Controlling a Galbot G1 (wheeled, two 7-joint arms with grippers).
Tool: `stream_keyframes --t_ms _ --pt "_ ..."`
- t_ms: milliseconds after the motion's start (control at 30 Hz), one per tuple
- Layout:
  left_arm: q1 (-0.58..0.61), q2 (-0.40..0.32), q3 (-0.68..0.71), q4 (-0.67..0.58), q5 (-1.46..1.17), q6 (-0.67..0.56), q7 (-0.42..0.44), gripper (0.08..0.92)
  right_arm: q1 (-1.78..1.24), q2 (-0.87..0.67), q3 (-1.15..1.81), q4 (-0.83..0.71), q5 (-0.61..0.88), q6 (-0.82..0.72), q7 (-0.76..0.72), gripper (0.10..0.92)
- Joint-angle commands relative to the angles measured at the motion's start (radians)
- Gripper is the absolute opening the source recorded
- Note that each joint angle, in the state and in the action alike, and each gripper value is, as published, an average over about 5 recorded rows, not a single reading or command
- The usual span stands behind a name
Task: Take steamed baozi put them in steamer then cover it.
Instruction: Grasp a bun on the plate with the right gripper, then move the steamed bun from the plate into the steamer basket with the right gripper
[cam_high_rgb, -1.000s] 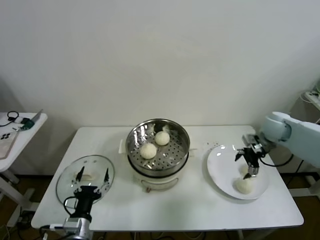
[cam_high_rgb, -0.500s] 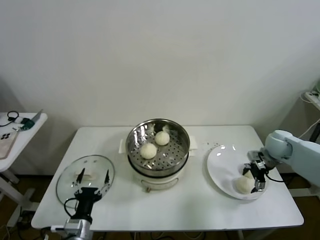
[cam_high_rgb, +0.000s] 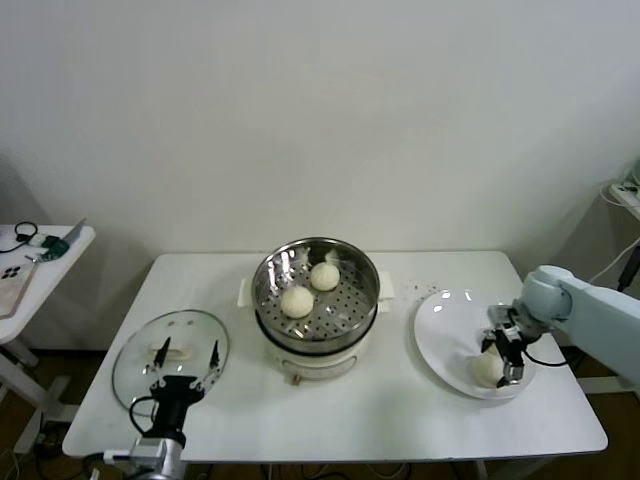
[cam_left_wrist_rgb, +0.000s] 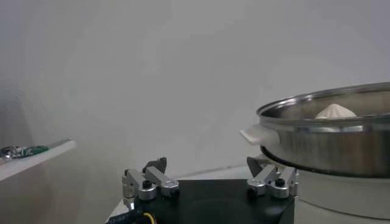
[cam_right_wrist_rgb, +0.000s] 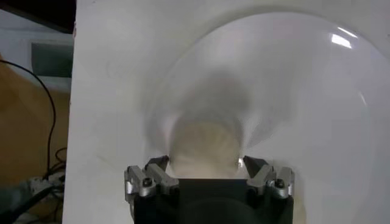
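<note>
The steamer (cam_high_rgb: 316, 318) stands mid-table with two baozi, one (cam_high_rgb: 296, 301) nearer and one (cam_high_rgb: 324, 276) farther, on its perforated floor. A third baozi (cam_high_rgb: 486, 370) lies on the white plate (cam_high_rgb: 445, 330) at the right. My right gripper (cam_high_rgb: 505, 352) is low over the plate, open, with a fingertip on each side of this baozi (cam_right_wrist_rgb: 205, 148). A fourth baozi shows partly beside it. My left gripper (cam_high_rgb: 186, 352) waits open and empty over the glass lid (cam_high_rgb: 135, 352) at the front left. Its wrist view shows the steamer (cam_left_wrist_rgb: 329, 137) and a baozi top (cam_left_wrist_rgb: 335, 111).
A small side table (cam_high_rgb: 45, 262) with a phone and cables stands off to the left. The plate lies near the table's right edge. Cables hang at the far right by the wall.
My right gripper has dropped from above the plate's middle to the plate's near side and now straddles the baozi. The left arm has not moved.
</note>
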Motion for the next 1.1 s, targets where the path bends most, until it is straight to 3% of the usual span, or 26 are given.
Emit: stream_keyframes --t_ms 33,167,433,633,1100 --pt "-0.006 0.000 0.002 0.006 -0.001 0.001 0.000 0.823 -0.014 0.033 0.010 -0.030 -0.011 0.003 -0.009 0.823" --pt "-0.011 0.000 0.004 0.011 -0.002 0.001 0.000 0.823 -0.001 0.039 -0.002 -0.033 -0.006 0.003 -0.014 0.802" --pt "-0.014 0.003 0.004 0.013 -0.004 0.003 0.000 0.823 0.032 0.038 -0.015 -0.027 0.018 0.007 -0.016 0.676" --pt "-0.015 0.005 0.006 0.011 -0.004 0.004 0.000 0.823 0.230 0.037 -0.133 0.026 0.071 0.049 -0.030 0.659" --pt "0.003 0.004 0.016 -0.003 0.002 0.002 -0.001 0.823 0.807 0.234 -0.426 0.189 0.000 0.389 -0.077 0.661"
